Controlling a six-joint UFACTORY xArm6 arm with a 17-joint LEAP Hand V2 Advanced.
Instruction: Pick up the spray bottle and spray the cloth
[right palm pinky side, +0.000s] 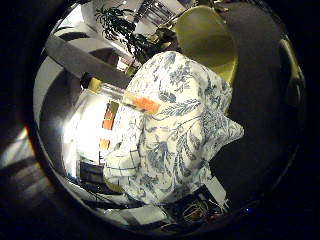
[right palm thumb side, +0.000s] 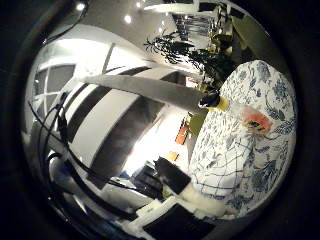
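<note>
A white cloth (right palm pinky side: 185, 125) with a blue-grey leaf print fills the middle of the little finger side view, close to the palm. A slim clear spray bottle (right palm pinky side: 125, 95) with a yellow neck, an orange band and a black head lies along the cloth's edge, its head sticking out past the cloth. The thumb side view shows the cloth (right palm thumb side: 250, 150) and the bottle's black head (right palm thumb side: 210, 100) at one side. White and black parts of my hand (right palm thumb side: 165, 212) show at that view's edge, away from the bottle.
A yellow-green chair (right palm pinky side: 212, 40) stands behind the cloth. A dark leafy plant (right palm thumb side: 185, 50) is beyond the bottle's head. A long white beam (right palm thumb side: 140, 88) crosses the room behind. A checked patch of cloth (right palm thumb side: 220, 170) lies beside the printed part.
</note>
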